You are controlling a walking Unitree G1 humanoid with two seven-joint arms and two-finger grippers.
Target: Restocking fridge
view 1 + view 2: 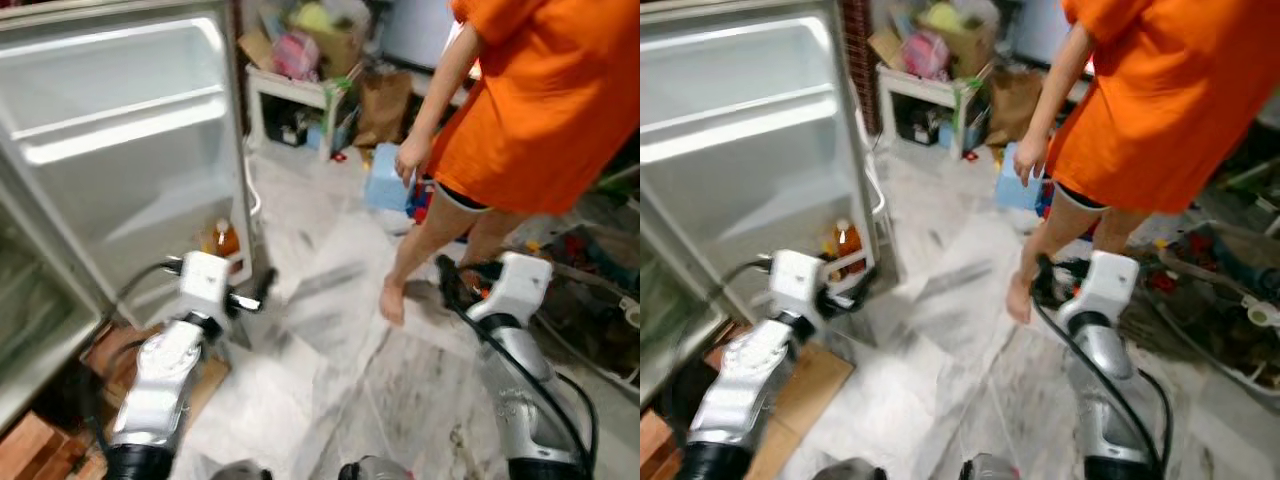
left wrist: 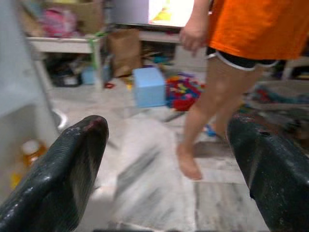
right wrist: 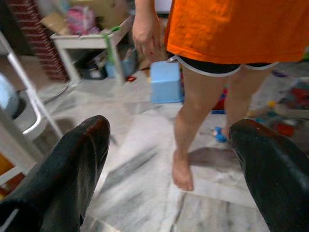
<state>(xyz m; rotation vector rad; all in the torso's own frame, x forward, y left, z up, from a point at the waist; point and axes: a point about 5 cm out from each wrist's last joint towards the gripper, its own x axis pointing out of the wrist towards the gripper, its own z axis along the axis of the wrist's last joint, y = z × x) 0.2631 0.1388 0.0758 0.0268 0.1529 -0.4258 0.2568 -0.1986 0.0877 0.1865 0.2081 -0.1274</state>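
Fridge door (image 1: 120, 130) stands swung open at the robot's left. Its upper shelves are bare white; the lowest door shelf holds a white-capped bottle (image 1: 222, 238) with amber contents. In the right eye view a second small item sits beside that bottle, too blurred to identify. The fridge body is cut off at the frame edge; its interior is hard to make out.

Left claw (image 1: 262, 290) is raised just beside the door's lower edge, fingers spread wide, holding nothing. Right claw (image 1: 446, 280) is well apart from the door, near the person's bare foot (image 1: 392, 300), fingers likewise spread and empty.

Person in orange shirt (image 1: 540, 90) stands on the marble floor (image 1: 340, 380), one hand (image 1: 410, 155) hanging.

Beyond the door: a white worktop (image 1: 290, 90) carrying a cardboard box (image 1: 335, 40) of blurred items, and a light blue box (image 2: 148, 86) on the floor. The left wrist view shows coloured toy pieces (image 2: 186, 90) by that box, less distinct in the eye views.
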